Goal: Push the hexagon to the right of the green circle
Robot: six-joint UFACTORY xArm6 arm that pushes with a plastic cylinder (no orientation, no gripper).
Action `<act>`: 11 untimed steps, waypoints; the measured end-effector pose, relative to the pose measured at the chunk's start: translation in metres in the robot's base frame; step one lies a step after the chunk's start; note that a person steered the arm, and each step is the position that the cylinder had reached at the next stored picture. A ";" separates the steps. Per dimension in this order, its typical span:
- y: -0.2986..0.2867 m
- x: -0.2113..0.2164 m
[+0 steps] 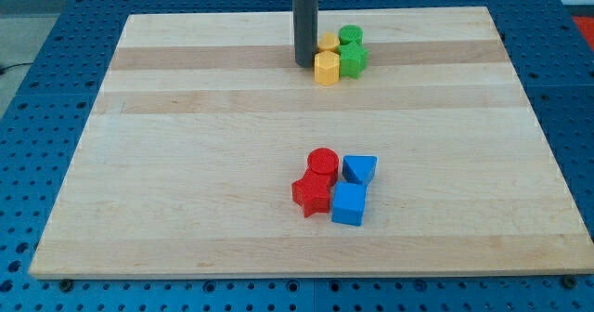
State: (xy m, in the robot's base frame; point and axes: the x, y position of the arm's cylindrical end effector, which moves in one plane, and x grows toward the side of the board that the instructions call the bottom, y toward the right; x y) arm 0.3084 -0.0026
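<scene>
The yellow hexagon (326, 68) lies near the view's top centre of the wooden board (186, 163). The green circle (350, 35) sits just above and to the right of it. A green star (354, 59) touches the hexagon's right side, below the circle. A second yellow block (329, 43) sits between the hexagon and the circle; its shape is unclear. My tip (305, 65) stands just left of the hexagon, touching or nearly touching it.
A second cluster lies below the centre: a red circle (322, 162), a red star (313, 195), a blue triangle (359, 169) and a blue square (349, 203). A blue perforated table surrounds the board.
</scene>
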 end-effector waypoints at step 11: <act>0.093 0.028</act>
State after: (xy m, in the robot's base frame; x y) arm 0.3359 0.0904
